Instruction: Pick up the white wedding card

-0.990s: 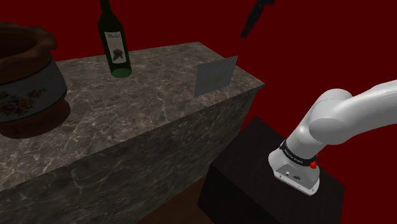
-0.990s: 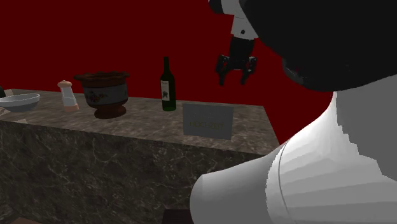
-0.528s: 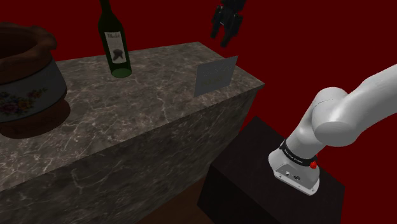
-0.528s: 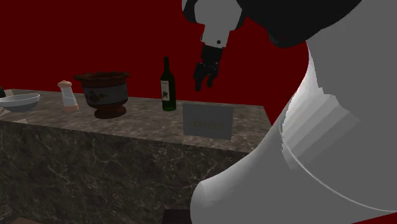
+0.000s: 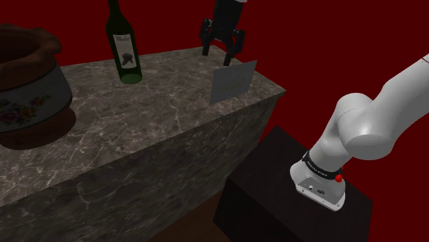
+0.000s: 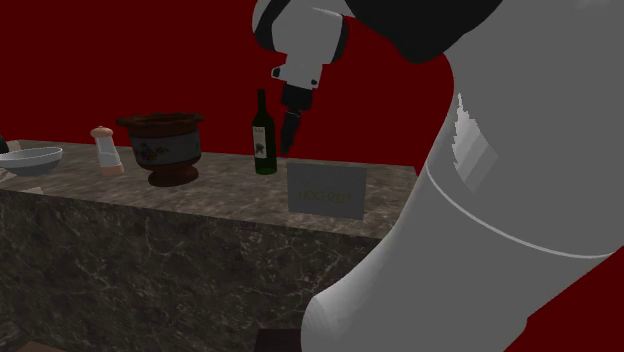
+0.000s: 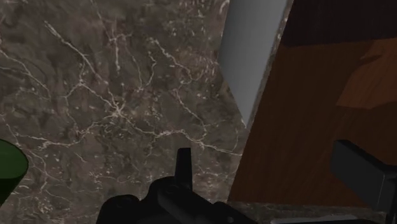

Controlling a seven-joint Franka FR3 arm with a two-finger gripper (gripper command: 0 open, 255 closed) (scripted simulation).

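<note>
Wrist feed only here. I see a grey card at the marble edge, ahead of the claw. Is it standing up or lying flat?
Observer: Standing. The shoulder view shows the card upright at the edge of the counter, near its corner.
Operator: Where's the claw relative to it, height-wise?
Observer: The claw hangs above the card's top edge in the shoulder view. It is open and touches nothing.
</note>
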